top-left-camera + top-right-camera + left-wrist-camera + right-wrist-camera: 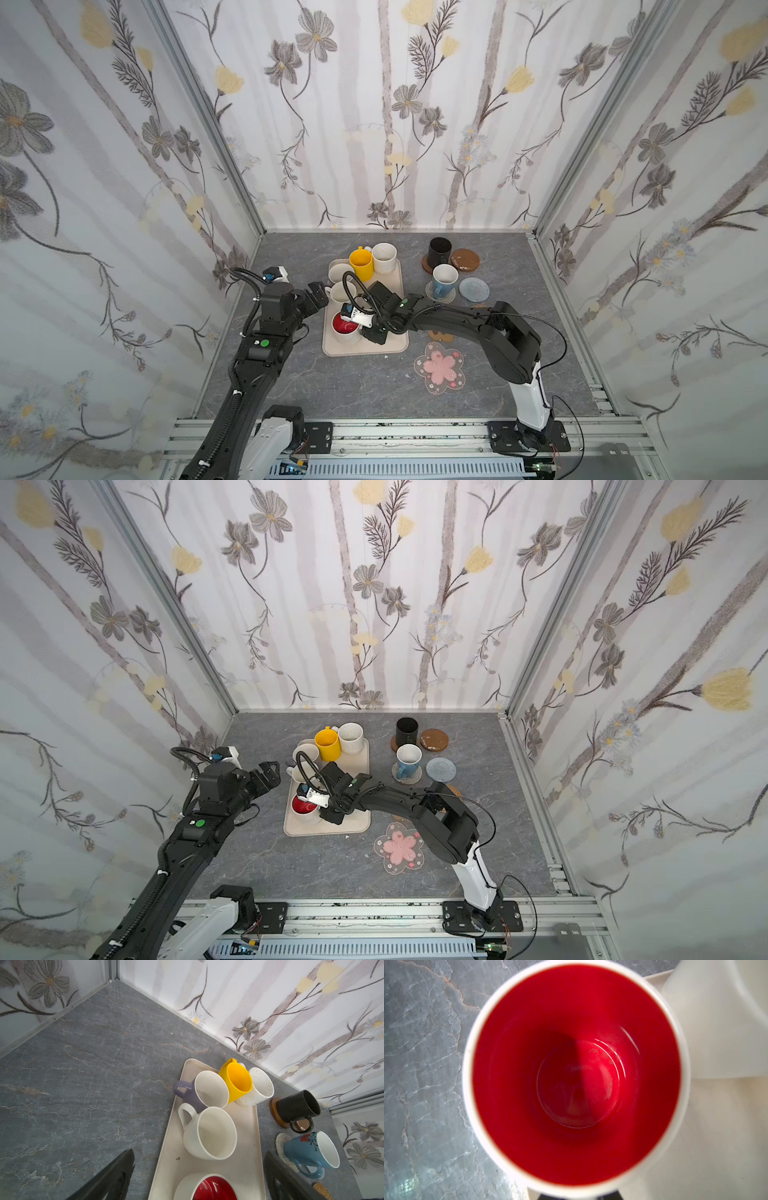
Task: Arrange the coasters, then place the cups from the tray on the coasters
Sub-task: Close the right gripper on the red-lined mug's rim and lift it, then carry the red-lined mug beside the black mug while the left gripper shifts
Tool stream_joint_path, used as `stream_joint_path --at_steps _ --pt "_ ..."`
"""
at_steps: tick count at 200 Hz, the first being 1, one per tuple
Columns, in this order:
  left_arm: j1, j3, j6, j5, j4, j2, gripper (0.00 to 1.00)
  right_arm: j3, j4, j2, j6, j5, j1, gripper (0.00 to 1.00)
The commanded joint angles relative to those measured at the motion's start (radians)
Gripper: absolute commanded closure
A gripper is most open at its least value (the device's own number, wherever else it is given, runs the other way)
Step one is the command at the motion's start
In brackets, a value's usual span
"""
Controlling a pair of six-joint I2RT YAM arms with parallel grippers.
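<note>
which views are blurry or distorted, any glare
right wrist view: red-inside cup rim soft, glints on its base; left wrist view: sharp except the blurred left fingers; both top views: wide-angle splays the walls, sheen on a brown wooden coaster

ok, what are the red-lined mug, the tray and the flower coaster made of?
Red-lined mug: looks like glazed ceramic; glossy red inside with sharp highlights, thick white rim.
Tray: probably matte plastic; even beige, moulded rounded corners, low rim, no shine.
Flower coaster: likely soft clear plastic or silicone; the grey tabletop shows through around the pink flower.
</note>
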Motion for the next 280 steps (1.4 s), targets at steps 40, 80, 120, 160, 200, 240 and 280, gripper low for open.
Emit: stream_joint_path --at_steps 40,80,120,160,200,240,280 --pt "-0.086 0.075 -0.002 -0.079 -0.005 0.035 0.0 -0.11 0.149 -0.156 0.157 0.019 -0.011 1.0" --pt "-0.186 0.158 -0.009 -0.158 -0.001 0.112 0.0 -0.187 0.141 -0.302 0.264 0.084 -0.05 1.0" --pt "-0.258 0.236 -0.008 -0.186 0.017 0.223 0.0 -0.236 0.124 -0.442 0.387 0.137 -0.13 1.0" --pt "-0.302 0.335 -0.002 -0.164 0.056 0.364 0.0 -0.244 0.104 -0.517 0.479 0.222 -0.25 1.0" --pt "-0.324 0.475 0.015 -0.126 0.066 0.513 0.0 -0.226 0.086 -0.547 0.527 0.257 -0.357 1.0" --pt "-0.334 0.626 0.042 -0.061 0.067 0.667 0.0 -0.192 0.073 -0.545 0.557 0.264 -0.478 1.0" --pt "-0.336 0.746 0.057 -0.034 0.066 0.79 0.0 -0.179 0.08 -0.513 0.574 0.25 -0.598 1.0"
